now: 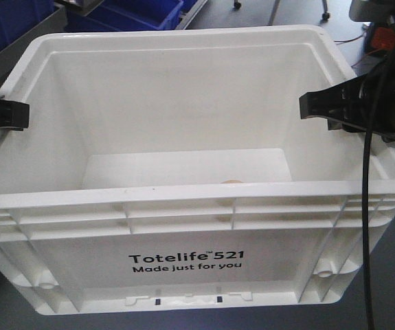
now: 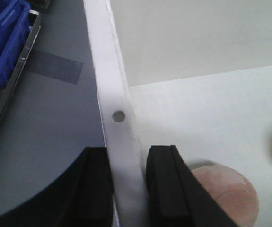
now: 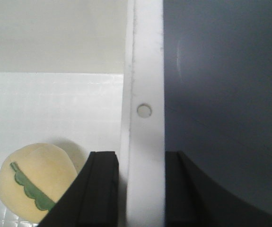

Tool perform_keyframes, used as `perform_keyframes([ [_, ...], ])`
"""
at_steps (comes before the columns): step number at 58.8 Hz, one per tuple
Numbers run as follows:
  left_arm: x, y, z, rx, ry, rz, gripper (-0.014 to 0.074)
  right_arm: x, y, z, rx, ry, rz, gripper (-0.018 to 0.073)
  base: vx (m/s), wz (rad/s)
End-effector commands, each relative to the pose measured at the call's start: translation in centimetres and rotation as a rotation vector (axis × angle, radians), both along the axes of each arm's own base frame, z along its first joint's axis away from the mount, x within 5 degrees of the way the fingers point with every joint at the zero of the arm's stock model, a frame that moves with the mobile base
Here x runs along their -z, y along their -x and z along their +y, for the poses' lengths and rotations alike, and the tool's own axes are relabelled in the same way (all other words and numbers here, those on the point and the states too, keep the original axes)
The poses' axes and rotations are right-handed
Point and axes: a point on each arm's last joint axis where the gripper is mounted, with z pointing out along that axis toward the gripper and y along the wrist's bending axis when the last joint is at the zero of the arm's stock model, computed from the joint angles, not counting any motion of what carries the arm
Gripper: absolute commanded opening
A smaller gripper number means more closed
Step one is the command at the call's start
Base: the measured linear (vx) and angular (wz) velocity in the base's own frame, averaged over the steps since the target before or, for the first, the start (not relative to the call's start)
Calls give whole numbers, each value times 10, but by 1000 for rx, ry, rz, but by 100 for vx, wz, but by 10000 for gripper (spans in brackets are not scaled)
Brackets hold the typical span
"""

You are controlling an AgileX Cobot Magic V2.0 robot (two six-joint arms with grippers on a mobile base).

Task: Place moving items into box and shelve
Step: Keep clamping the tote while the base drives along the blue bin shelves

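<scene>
1. I see the big white plastic box [image 1: 80, 254] with black "Totelife 521" letters right in front of the camera, open at the top.
2. On its bottom lie a round pale yellow ball with a green stripe [image 3: 34, 182] and a round pinkish ball [image 2: 230, 194].
3. My left pincer [image 2: 127, 161] is pinching the box's left rim, one finger inside and one outside.
4. My right pincer [image 3: 143, 163] is pinching the right rim the same way.
5. Dark blue plastic bins [image 1: 135, 14] sit behind the box.
</scene>
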Motion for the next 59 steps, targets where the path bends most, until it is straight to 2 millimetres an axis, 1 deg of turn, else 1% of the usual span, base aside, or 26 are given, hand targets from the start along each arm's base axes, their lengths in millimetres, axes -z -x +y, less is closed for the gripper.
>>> perform_keyframes([
  [1,-26,3,1,25,41,-180,140,-26,-1,-6,-30,-5,-186,110,12,46],
  [26,-26,3,1,25,41,-180,140,-26,-1,-6,-29,-5,-185,110,11,44],
  [59,-26,3,1,25,41,-180,140,-26,-1,-6,-29,-5,-185,110,4,44],
])
